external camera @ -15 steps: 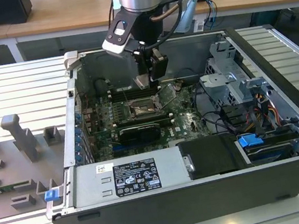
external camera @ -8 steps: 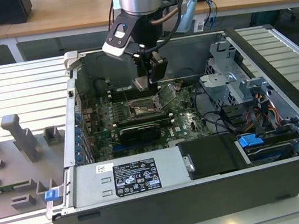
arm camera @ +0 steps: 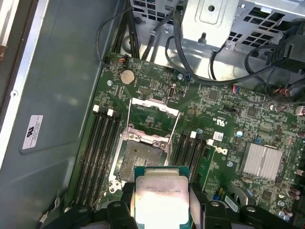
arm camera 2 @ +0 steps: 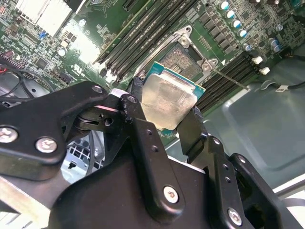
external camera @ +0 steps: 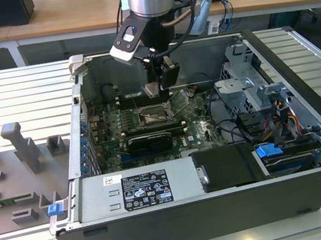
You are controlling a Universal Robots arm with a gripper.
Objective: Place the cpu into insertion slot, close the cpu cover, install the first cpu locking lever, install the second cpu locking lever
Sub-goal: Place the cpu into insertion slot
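With your gripper (arm camera 2: 161, 114) clamped on the cpu (arm camera 2: 169, 93) near the insertion slot (arm camera 2: 185, 59), square its edges to the slot's rim and lower flat.

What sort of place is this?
Likely a robotics lab or workshop: an open desktop computer case sits on a ribbed metal table, wooden desks with cables behind, and the gripper holds the cpu over the motherboard.
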